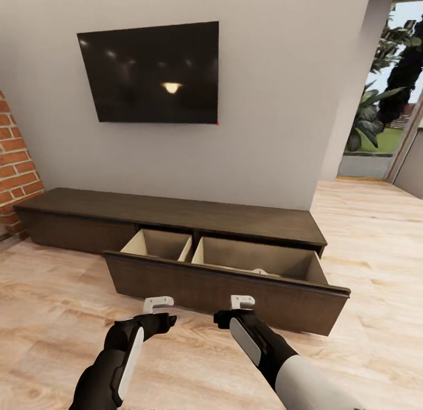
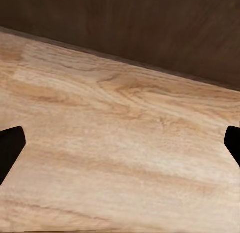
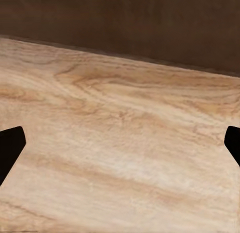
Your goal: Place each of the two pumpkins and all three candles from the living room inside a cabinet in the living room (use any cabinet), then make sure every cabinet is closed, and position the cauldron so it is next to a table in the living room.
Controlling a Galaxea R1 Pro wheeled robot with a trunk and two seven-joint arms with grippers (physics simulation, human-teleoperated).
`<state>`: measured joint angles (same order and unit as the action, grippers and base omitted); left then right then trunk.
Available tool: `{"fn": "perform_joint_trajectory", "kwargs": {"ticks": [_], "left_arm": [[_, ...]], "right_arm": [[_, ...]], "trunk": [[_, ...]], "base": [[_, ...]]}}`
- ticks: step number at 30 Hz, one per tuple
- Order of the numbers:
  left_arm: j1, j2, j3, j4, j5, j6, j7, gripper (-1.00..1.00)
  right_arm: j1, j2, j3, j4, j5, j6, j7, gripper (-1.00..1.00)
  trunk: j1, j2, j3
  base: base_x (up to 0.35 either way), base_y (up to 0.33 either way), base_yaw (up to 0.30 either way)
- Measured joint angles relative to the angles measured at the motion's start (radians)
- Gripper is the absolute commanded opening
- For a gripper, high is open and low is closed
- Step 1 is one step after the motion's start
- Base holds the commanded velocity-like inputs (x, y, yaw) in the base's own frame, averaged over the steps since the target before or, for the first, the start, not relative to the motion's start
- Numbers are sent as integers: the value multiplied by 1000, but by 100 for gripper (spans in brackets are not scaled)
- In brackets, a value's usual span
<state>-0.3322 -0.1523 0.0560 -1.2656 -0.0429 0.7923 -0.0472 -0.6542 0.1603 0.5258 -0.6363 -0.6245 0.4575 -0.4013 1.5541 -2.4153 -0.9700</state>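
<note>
The long low dark-brown cabinet (image 1: 176,213) stands against the wall. Its wide drawer (image 1: 223,286) is pulled out, showing two pale beige compartments. A small pale shape (image 1: 258,272) peeks over the drawer front in the right compartment; I cannot tell what it is. My left gripper (image 1: 158,305) (image 2: 120,148) and right gripper (image 1: 242,302) (image 3: 120,148) hover open just in front of the drawer front, above the floor, holding nothing. The pumpkins, candles, cauldron and table are out of view.
A black TV (image 1: 153,72) hangs on the wall above the cabinet. A brick wall (image 1: 14,157) rises at the left. At the right, an opening (image 1: 382,104) looks out on plants. Light wood floor (image 1: 59,304) spreads around the drawer.
</note>
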Motion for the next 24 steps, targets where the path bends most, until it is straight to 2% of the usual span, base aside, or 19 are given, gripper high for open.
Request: {"fn": "perform_joint_trajectory", "kwargs": {"ticks": [3,5,7,17,24], "left_arm": [[0,0,1,-19,-1,24,4,100],[0,0,2,-45,-1,89,38,100],[0,-1,2,-55,-1,112,62,100],[0,-1,0,-60,0,124,74,100],[0,0,-2,-60,1,124,74,100]], "right_arm": [[0,3,0,0,1,10,1,100],[0,6,0,0,0,12,1,100],[0,7,0,0,0,13,1,100],[0,7,0,0,0,13,3,100],[0,6,0,-2,1,12,3,100]], "trunk": [[0,0,0],[0,0,0],[0,0,0],[0,0,0],[0,0,0]], "base": [[0,0,289],[0,0,289],[0,0,289],[0,0,283],[0,0,48]]}}
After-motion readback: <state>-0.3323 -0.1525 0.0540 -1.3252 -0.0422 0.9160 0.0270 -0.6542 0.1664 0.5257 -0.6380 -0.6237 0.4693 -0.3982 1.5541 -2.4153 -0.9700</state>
